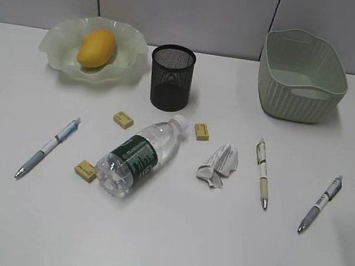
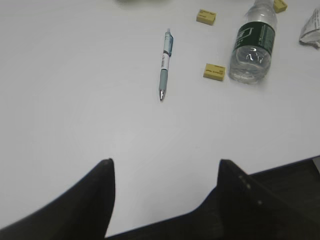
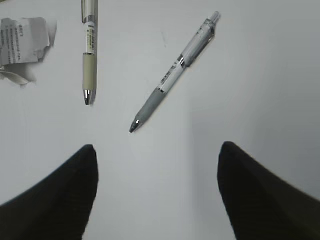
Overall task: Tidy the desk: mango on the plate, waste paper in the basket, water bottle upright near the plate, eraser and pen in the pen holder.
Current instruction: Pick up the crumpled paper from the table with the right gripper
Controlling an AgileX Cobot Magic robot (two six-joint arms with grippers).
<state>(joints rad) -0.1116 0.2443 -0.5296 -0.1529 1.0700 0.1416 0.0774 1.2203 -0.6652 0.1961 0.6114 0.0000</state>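
Mango (image 1: 96, 48) already sits in the plate (image 1: 91, 50) at the far left of the worktop (image 1: 161, 244); that step looks done. Basket (image 1: 301, 76) far right, empty as far as visible. Pen holder (image 1: 170, 77) stands between them, nearer the plate.

Still loose: water bottle (image 1: 137, 157) lying on its side mid-worktop, cap toward the far edge, base toward the near-left. Waste paper (image 1: 218, 165) just right of the bottle. Three erasers: one (image 1: 123, 119) far-left of the bottle, one (image 1: 202, 131) by the cap, one (image 1: 85, 171) touching or nearly touching the base. Three pens: left pen (image 1: 47, 148), middle pen (image 1: 263, 173), right pen (image 1: 320, 203).

Right tool (image 3: 157, 162) open, empty, hovering over the near right of the worktop. In the right wrist view the right pen lies straight ahead between the jaws' line, tip pointing back toward the tool, long axis slanted so the clip end runs away toward the far right. Middle pen sits off to its left, paper beyond that.

Left tool (image 2: 165, 167) open, empty, above the near-left area; the left pen is ahead of it, well apart, axis almost straight toward the far edge.

Judgement: the right arm is nearer the right pen, but the likely next pick is further left, the middle pen or the waste paper.
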